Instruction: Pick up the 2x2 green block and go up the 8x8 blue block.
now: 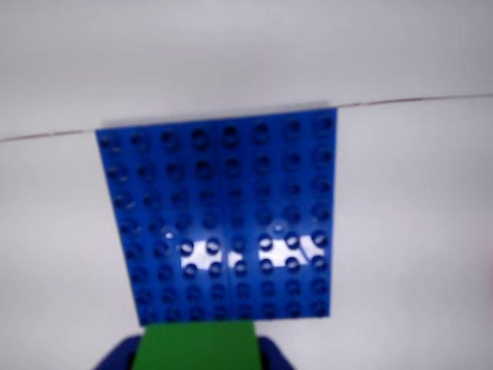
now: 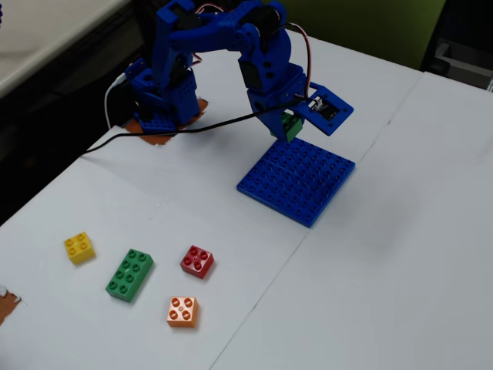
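Green block point(image 2: 291, 126) clamped in end effector point(image 2: 288, 129)

- Wrist view: rides low on the arm, looks down and forward, close over the 8x8 blue block point(image 1: 219, 220).
- Fixed view: high, oblique, far back; whole table point(image 2: 385, 270). Both share the plate.

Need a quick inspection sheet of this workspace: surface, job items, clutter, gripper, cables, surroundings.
Surface: white table, seam running across it.
Job's things: small green block held in the gripper, above the near edge of the blue baseplate; baseplate lies flat, nothing on it.
Clutter: yellow brick, long green brick, red brick, orange brick, grouped apart from the baseplate.
Gripper: shut on the green block.
Cables: black cable draped from the arm across the table.
Surroundings: dark floor, green wall.
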